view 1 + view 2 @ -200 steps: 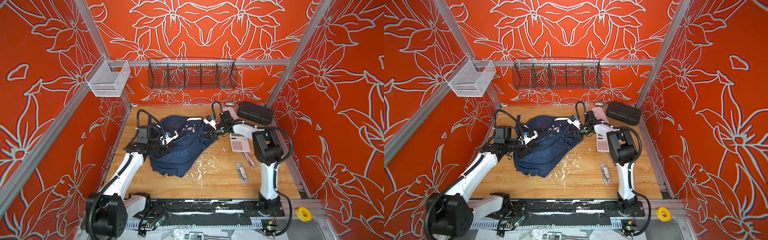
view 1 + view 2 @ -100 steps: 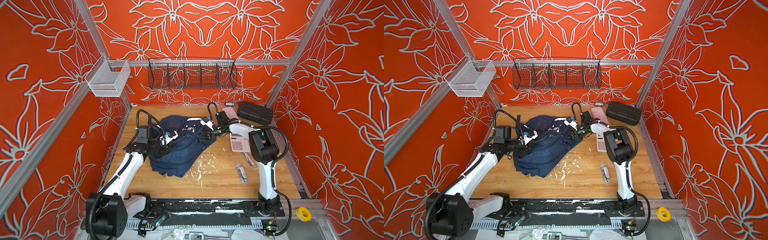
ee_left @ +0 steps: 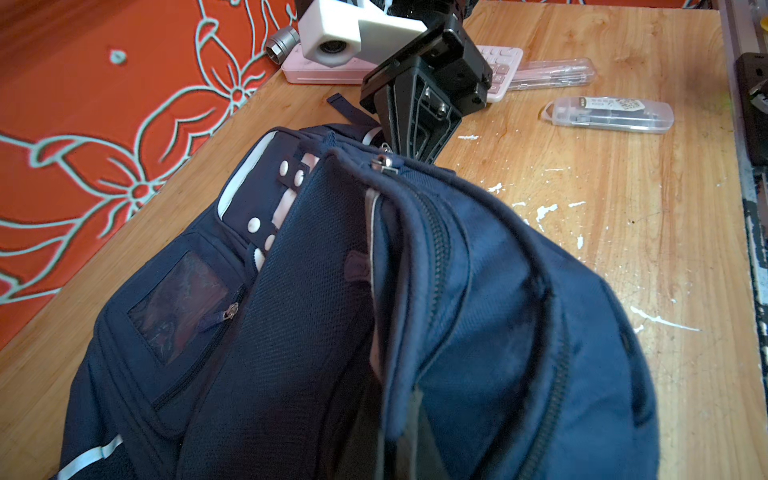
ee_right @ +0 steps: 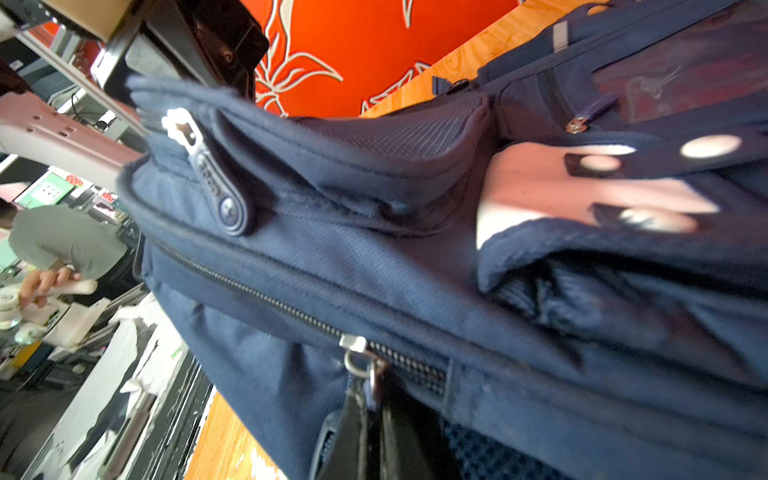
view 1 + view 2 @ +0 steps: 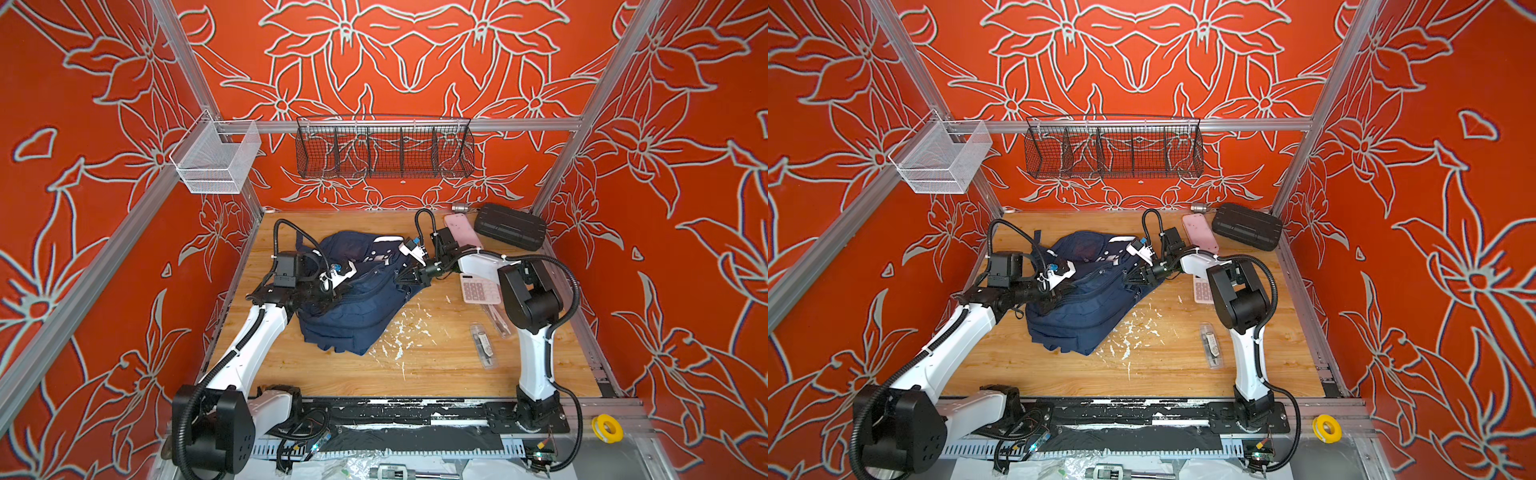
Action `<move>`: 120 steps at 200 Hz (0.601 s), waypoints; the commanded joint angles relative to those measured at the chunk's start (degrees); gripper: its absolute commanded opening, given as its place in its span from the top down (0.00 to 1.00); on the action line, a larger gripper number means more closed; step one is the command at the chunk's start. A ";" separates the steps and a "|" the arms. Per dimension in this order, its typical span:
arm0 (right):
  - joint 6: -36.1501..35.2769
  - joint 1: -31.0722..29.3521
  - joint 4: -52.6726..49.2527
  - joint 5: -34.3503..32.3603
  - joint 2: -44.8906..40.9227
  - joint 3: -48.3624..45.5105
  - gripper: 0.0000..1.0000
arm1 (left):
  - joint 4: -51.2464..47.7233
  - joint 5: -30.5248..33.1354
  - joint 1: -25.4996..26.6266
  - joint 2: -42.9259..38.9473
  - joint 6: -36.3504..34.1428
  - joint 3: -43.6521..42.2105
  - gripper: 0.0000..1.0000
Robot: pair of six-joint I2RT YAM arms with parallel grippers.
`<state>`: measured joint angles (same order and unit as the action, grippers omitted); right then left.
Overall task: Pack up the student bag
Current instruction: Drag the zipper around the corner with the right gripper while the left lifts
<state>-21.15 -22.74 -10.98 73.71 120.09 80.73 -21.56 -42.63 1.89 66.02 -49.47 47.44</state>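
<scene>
While the large navy blue fabric student bag (image 5: 357,307) lies slumped on its side near the middle of the pale wooden table (image 5: 436,374), each arm grips one end of it. At one end, the left gripper (image 5: 332,289) has its jaws closed on a fold of the bag's cloth beside a zip seam. At the opposite end the right gripper (image 5: 409,277) is closed tight. In the right wrist view a silver zip slider (image 4: 353,345) hangs its dark zip pull (image 4: 359,399) down between the black fingers (image 4: 332,440), which seem to pinch it. The step in hand looks like opening a compartment. The pink calculator (image 5: 476,289), clear plastic pen case (image 5: 482,345), flat pink rounded case (image 5: 459,228) and black ribbed hard case (image 5: 510,226) all lie outside the bag, to its right. How far the zip is already open cannot be told. The next move calls for drawing the pull along the line of the teeth while the other arm keeps the cloth taut, or the fabric may bunch and the tab slip free.
</scene>
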 commanded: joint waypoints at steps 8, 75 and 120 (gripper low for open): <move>6.03 -0.29 10.27 -0.78 -2.71 -2.52 0.91 | 2.99 -3.60 -0.22 -0.45 -0.19 2.37 1.00; 14.85 -0.37 23.05 -2.39 -3.51 -5.76 0.85 | 3.19 -3.36 -0.11 -0.46 -0.06 2.34 1.00; 15.27 -0.37 21.59 -2.27 -3.42 -5.81 0.97 | 3.61 -2.75 -0.18 -0.43 0.77 2.42 1.00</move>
<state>-6.85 -22.87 9.28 71.68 118.48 75.57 -21.32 -42.11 1.87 66.04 -49.21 47.44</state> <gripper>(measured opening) 0.081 0.064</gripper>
